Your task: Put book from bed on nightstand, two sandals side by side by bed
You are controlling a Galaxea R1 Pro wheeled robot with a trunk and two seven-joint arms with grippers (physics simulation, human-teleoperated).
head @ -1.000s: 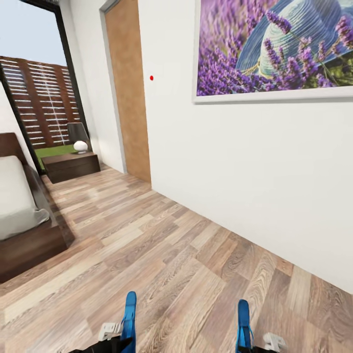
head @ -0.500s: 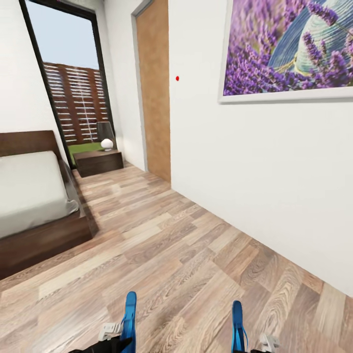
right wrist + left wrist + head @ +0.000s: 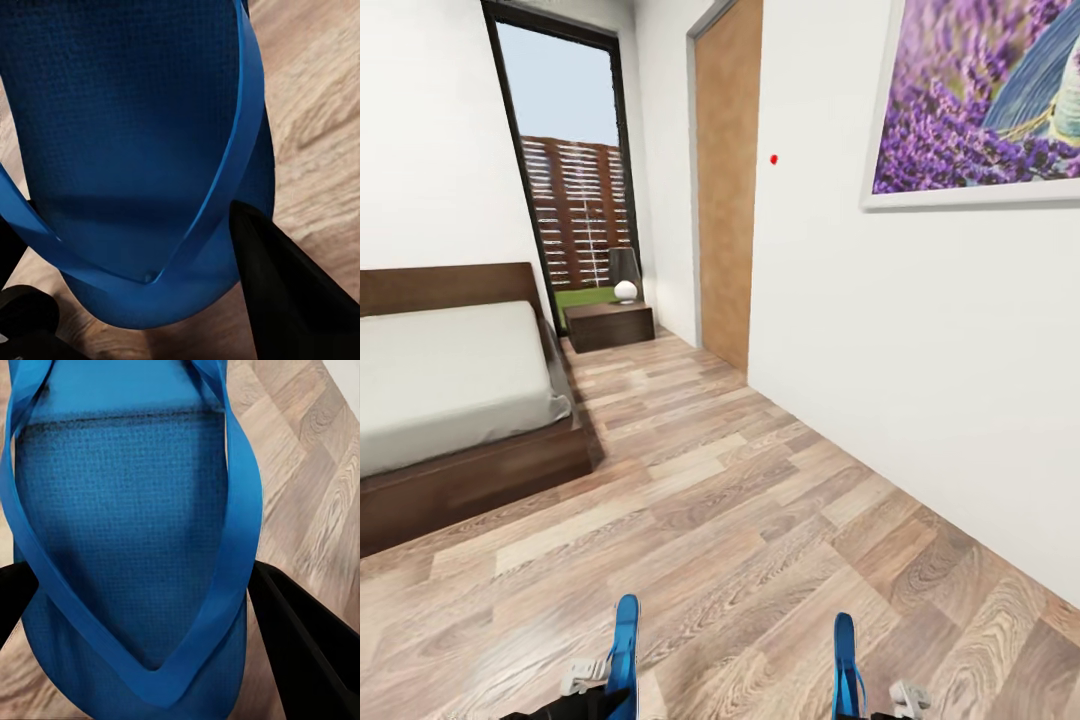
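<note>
The bed [image 3: 450, 400] lies left, the nightstand [image 3: 609, 325] seemingly behind it.

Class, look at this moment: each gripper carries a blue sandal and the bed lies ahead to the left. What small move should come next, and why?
Probably roll forward and left toward the bed. The left gripper holds one sandal, the right gripper the other sandal, both above the floor, away from the frame.
</note>
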